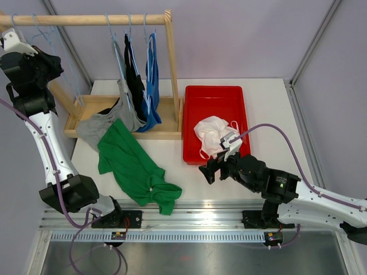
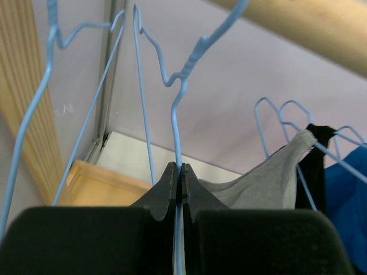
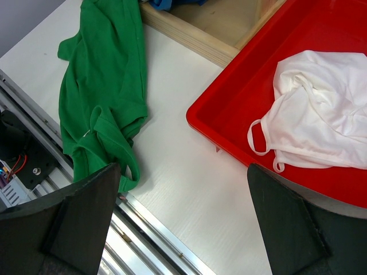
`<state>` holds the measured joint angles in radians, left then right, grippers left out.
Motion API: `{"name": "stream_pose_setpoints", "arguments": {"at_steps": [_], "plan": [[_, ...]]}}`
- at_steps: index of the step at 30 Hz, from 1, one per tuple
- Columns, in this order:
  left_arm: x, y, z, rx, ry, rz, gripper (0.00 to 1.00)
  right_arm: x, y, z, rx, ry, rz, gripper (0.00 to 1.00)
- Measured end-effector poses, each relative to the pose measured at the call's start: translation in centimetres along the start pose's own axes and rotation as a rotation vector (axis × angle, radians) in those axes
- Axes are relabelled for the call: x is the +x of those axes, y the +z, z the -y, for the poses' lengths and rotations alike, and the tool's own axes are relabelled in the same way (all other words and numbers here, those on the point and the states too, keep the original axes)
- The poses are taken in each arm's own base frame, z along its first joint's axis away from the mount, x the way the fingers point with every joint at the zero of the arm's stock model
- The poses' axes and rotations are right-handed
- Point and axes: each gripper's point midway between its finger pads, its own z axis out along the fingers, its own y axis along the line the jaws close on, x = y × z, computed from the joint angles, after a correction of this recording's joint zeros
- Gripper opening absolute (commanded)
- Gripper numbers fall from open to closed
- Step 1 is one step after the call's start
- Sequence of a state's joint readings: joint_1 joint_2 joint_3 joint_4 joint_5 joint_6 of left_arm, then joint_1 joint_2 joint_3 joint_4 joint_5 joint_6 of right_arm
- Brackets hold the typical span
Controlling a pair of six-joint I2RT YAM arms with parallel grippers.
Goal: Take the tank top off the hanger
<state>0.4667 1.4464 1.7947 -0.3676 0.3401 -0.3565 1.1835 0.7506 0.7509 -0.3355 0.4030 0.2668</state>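
My left gripper (image 1: pixel 47 44) is raised at the left end of the wooden rail (image 1: pixel 86 20). It is shut on a side arm of a blue wire hanger (image 2: pixel 178 114), whose hook hangs on the rail (image 2: pixel 321 23). No cloth shows on that hanger. A green tank top (image 1: pixel 135 166) lies crumpled on the table, also in the right wrist view (image 3: pixel 103 86). Grey (image 1: pixel 106 117), black (image 1: pixel 135 77) and blue (image 1: pixel 152 86) tank tops hang on hangers further right. My right gripper (image 1: pixel 213 166) is open and empty, well above the table between the green top and the red tray (image 1: pixel 215 94).
A white tank top (image 1: pixel 213 134) lies in the red tray. The rack's wooden base (image 1: pixel 86 109) sits at the back left, with its right upright post (image 1: pixel 172 69) beside the tray. More blue hangers (image 2: pixel 86 86) hang beside the held one. Metal rails run along the table's near edge.
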Motion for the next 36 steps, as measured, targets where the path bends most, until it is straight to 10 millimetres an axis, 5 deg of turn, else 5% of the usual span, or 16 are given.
{"name": "stream_pose_setpoints", "arguments": {"at_steps": [32,33,36], "plan": [[0.8,1.8,-1.8,-0.045,0.012,-0.006,0.00,0.9,-0.2,0.2,0.002,0.025,-0.010,0.99],[0.7,1.7,-1.8,-0.046,0.011,-0.006,0.01,0.9,-0.2,0.2,0.003,0.024,-0.012,0.99],[0.6,1.4,-1.7,-0.052,0.002,-0.005,0.31,1.1,-0.1,0.3,0.004,0.025,-0.016,0.99]]}}
